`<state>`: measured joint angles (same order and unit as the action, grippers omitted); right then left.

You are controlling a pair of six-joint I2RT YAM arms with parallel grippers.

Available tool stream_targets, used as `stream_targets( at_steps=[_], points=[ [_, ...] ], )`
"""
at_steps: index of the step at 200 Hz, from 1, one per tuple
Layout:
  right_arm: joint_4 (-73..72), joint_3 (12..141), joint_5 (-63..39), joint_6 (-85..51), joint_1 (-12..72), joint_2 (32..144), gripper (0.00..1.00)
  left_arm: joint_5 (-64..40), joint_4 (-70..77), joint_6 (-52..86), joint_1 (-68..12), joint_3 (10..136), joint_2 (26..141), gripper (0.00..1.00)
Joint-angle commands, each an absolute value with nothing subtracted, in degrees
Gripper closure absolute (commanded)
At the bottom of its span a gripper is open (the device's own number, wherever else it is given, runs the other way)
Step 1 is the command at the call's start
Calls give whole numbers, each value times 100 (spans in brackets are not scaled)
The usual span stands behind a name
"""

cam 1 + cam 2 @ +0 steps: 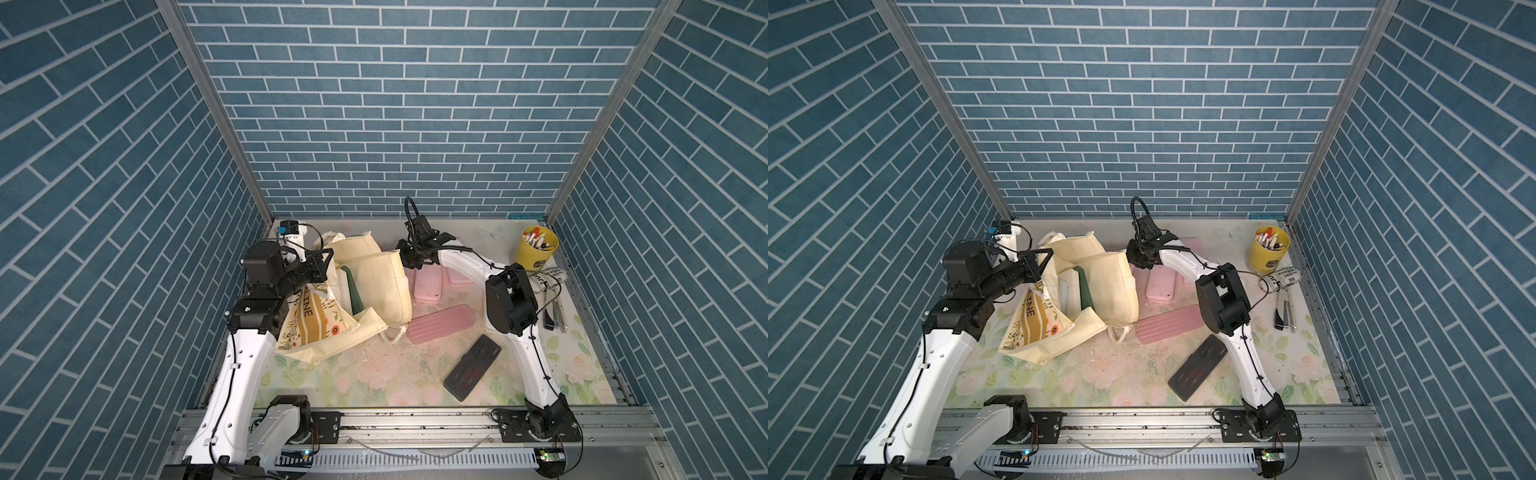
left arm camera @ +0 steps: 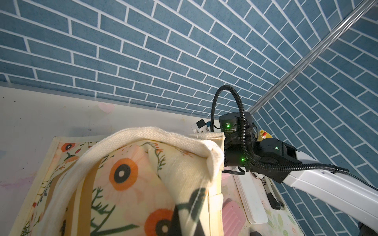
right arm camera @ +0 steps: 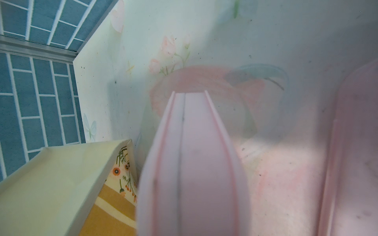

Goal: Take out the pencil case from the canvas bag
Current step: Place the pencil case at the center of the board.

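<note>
The cream canvas bag (image 1: 374, 282) (image 1: 1104, 286) slumps at the left of the table with its mouth open. My left gripper (image 1: 328, 258) (image 1: 1045, 257) is shut on its cloth rim, and the floral cloth (image 2: 126, 183) fills the lower left of the left wrist view. A pink pencil case (image 1: 428, 286) (image 1: 1160, 286) is outside the bag, just right of it. My right gripper (image 1: 417, 266) (image 1: 1144, 264) is shut on its far end. In the right wrist view the case (image 3: 194, 163) runs straight out from the jaws, hiding them, with the bag (image 3: 51, 183) beside it.
A ribbed pink case (image 1: 440, 324), another pink case (image 1: 459, 276) and a black case (image 1: 471, 368) lie right of the bag. A yellow pen pot (image 1: 536, 249) stands at the back right, with a printed roll (image 1: 548, 280) and dark tools (image 1: 555, 316) near it. A dark green item (image 1: 355, 291) sits inside the bag.
</note>
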<state>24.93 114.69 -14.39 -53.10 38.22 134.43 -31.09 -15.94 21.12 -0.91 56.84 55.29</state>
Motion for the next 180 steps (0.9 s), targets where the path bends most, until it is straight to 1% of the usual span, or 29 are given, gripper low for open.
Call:
stream_targets(
  at_steps=[1, 43, 84, 132, 148, 180],
  points=[
    [2842, 11629, -1181, -4952, 3854, 13729, 96, -3129, -1497, 2015, -70, 5669, 5449, 100],
    [2954, 11592, -1021, -4835, 3855, 13729, 89, -3100, -1586, 1951, -70, 5719, 5449, 100],
    [2982, 11649, -838, -4791, 3850, 13743, 72, -2851, -1881, 1720, -70, 5800, 5348, 100],
    [3328, 11760, -538, -4702, 3854, 13598, 58, -2672, -2118, 1532, -70, 5960, 5375, 100],
    [3351, 11561, -264, -4670, 3850, 13378, 56, -2663, -2127, 1531, -70, 6041, 5434, 100],
    [3197, 11043, -184, -4561, 3850, 12763, 55, -2811, -2081, 1528, -71, 6160, 5552, 100]
  ],
)
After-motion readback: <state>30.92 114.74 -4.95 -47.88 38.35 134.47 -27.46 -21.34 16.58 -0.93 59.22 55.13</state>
